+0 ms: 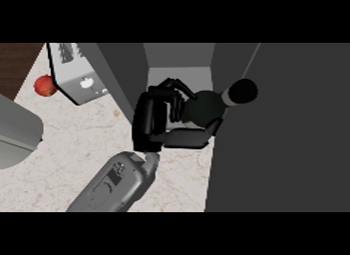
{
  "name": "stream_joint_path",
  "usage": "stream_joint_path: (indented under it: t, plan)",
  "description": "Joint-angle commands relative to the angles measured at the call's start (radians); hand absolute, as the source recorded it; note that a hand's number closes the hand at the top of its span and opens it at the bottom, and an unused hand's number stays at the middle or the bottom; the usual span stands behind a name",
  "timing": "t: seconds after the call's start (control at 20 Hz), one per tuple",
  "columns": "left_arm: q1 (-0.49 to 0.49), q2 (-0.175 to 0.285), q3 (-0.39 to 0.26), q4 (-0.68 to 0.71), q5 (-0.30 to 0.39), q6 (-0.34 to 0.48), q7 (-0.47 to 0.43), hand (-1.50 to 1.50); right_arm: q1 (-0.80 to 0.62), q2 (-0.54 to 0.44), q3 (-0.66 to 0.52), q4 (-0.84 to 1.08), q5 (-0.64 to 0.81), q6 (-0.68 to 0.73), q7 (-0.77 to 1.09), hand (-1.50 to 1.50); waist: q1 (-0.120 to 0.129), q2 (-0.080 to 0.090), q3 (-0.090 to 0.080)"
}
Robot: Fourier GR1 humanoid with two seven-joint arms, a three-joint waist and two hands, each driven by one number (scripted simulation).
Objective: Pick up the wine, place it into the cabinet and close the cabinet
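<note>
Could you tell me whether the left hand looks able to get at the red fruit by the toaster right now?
Probably not: the left hand is curled round the wine bottle at the cabinet opening, and the toaster stands between it and the red fruit.

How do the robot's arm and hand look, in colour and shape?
Only one arm shows. Its forearm is a rounded grey shell with a darker panel on top, narrowing to a grey wrist. The left hand is all black: a blocky palm, slim fingers and a broad flat thumb. No cables or readable markings show.
</note>
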Motion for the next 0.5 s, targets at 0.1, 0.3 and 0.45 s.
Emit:
stream_joint_path:
  t: [0.1, 0.3, 0.45]
  plan:
    - [-0.010, 0.000, -0.006, 0.125, -0.023, 0.002, -0.085, 1.50, 0.019, 0.013, 0.000, -0.105, -0.035, -0.017, 0.030, -1.50, 0.002, 0.000, 0.000]
    - [0.040, 0.000, -0.006, 0.221, -0.022, -0.045, -0.193, 1.50, 0.042, 0.019, -0.017, -0.053, -0.061, 0.019, -0.045, -1.50, 0.002, 0.001, 0.000]
    - [-0.030, 0.000, -0.008, 0.239, -0.016, 0.016, -0.175, 1.50, 0.107, 0.008, -0.012, -0.119, -0.085, 0.039, -0.012, -1.50, -0.004, 0.000, 0.000]
